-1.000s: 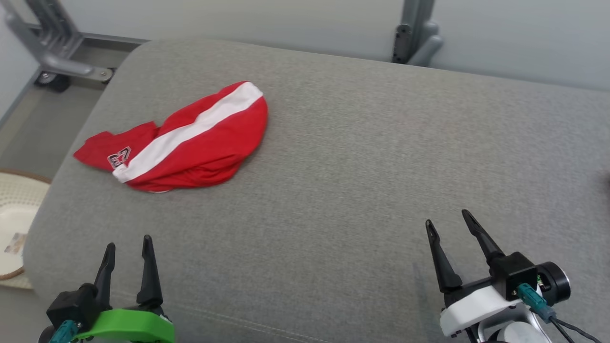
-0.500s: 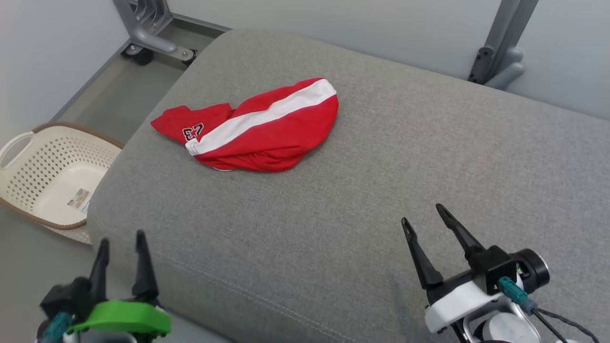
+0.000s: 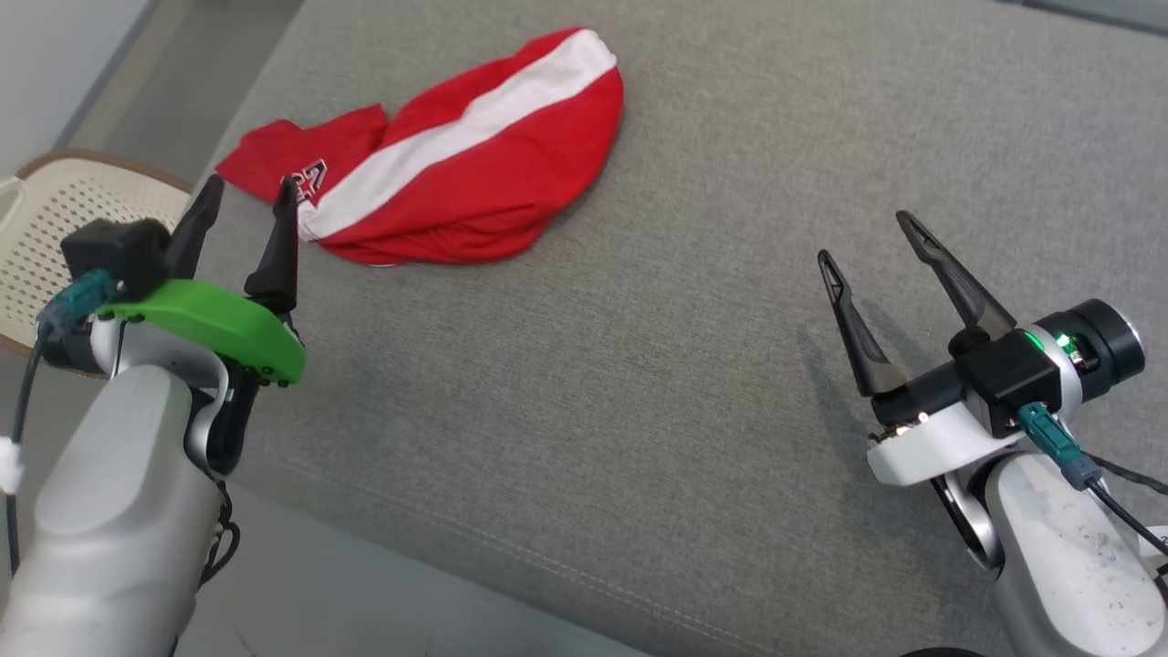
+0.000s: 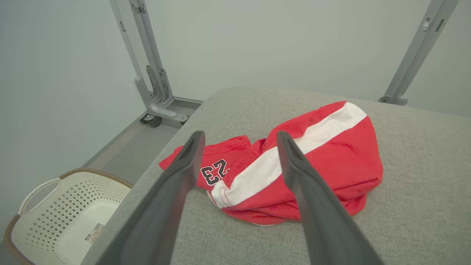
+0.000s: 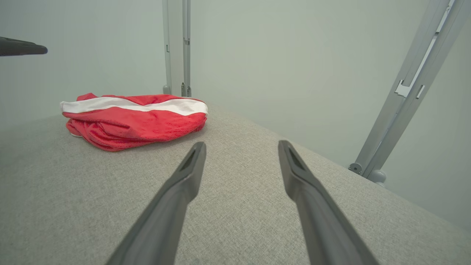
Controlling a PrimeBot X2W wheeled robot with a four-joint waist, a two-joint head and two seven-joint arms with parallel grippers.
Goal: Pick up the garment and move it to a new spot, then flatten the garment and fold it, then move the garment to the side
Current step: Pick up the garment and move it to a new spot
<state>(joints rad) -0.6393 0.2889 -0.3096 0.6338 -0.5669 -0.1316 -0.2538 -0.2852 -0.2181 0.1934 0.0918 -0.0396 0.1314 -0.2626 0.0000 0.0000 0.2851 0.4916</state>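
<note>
Head view: red garment [image 3: 456, 173] bunched at 11 o'clock on the cushion [image 3: 639, 383], left end effector [image 3: 253, 185] and right end effector [image 3: 867, 239] spread apart, empty; a pinch on one loose layer could slip.

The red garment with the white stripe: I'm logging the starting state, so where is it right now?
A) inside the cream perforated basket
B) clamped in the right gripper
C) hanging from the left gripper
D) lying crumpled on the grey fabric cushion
D: the red garment with the white stripe lies crumpled on the grey fabric cushion, while the left gripper and right gripper stand open, holding nothing.
</note>
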